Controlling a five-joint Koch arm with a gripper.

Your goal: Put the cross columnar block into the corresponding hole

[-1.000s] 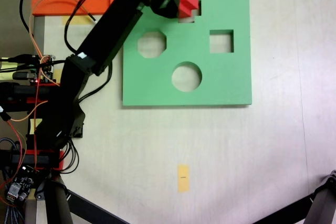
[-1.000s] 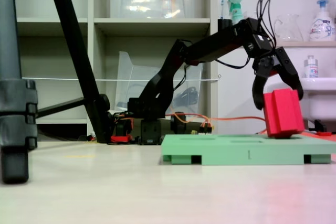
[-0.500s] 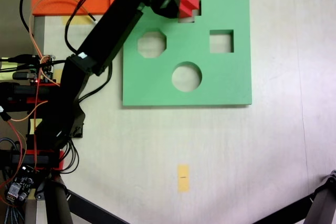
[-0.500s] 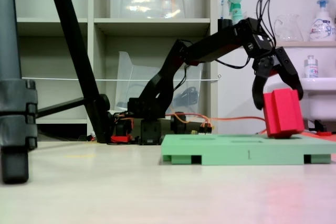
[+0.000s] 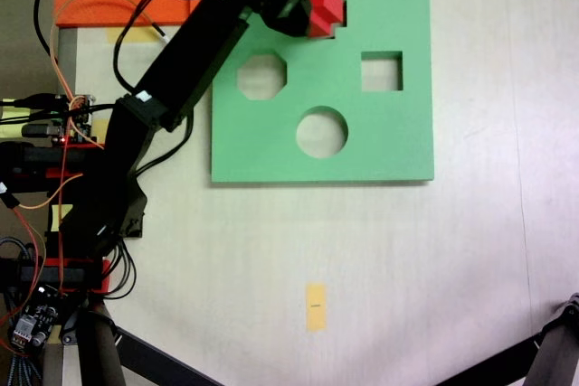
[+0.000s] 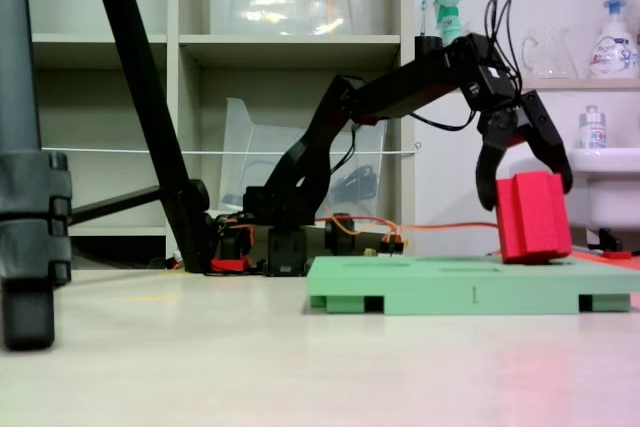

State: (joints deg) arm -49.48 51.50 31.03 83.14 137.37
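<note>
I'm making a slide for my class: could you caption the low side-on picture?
Robot arm's gripper lowers a red cross-shaped block onto a green foam board.

Arm outstretched, gripper pointing down

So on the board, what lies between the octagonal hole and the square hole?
Nothing: in the top-down fixed view, bare green board runs from the octagonal hole to the square hole.

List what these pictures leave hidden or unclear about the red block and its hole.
- Plus-shaped hole: in the top-down fixed view the red block and pincer cover it.
- Block's bottom end: in the side fixed view the green board's edge hides any depth.
</note>
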